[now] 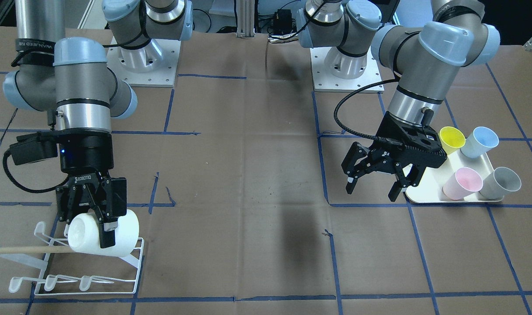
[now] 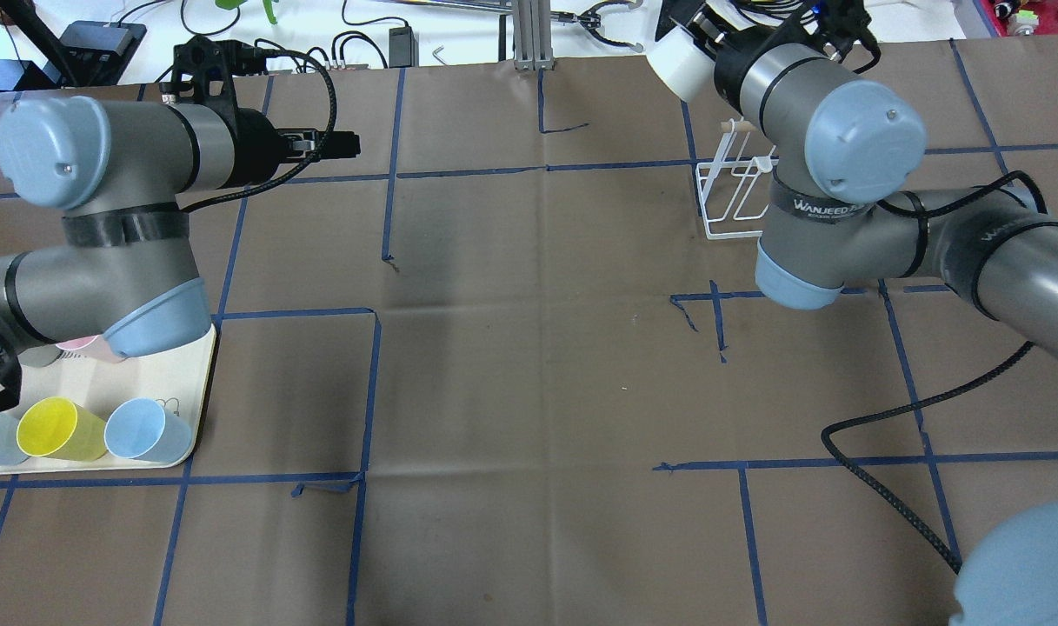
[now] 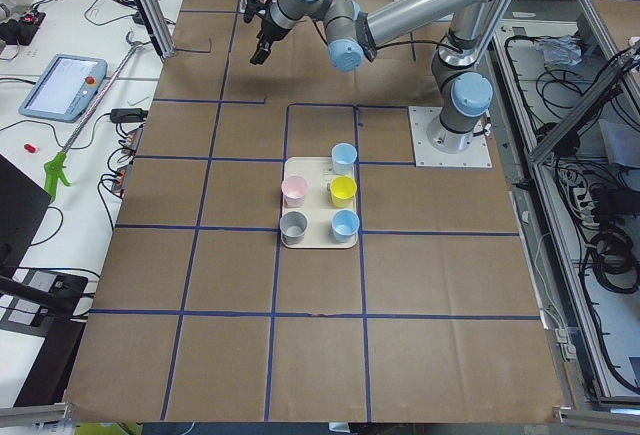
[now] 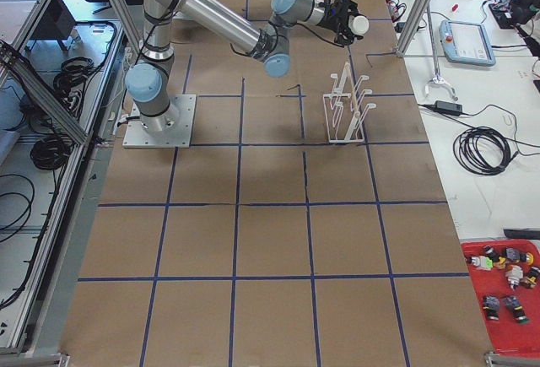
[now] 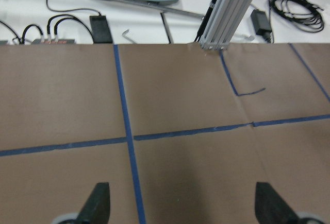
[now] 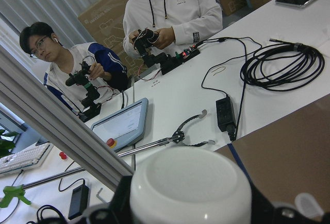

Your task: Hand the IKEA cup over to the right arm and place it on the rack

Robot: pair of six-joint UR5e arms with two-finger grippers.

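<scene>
The white IKEA cup (image 1: 126, 238) lies on its side in my right gripper (image 1: 100, 228), which is shut on it. The cup hangs high over the table, clear of the white wire rack (image 1: 91, 286). The right wrist view shows the cup's base (image 6: 191, 188) close up. From overhead the cup (image 2: 678, 68) is beyond the rack (image 2: 730, 198). My left gripper (image 1: 373, 191) is open and empty, beside the cream tray (image 1: 427, 193). Its fingertips (image 5: 98, 203) stand wide apart over bare brown paper.
The tray holds a yellow cup (image 1: 451, 138), two blue cups (image 1: 480, 142), a pink cup (image 1: 462, 183) and a grey cup (image 1: 502, 183). Blue tape lines cross the brown table cover. Two operators (image 6: 175, 13) sit at a white bench beyond the table's far edge.
</scene>
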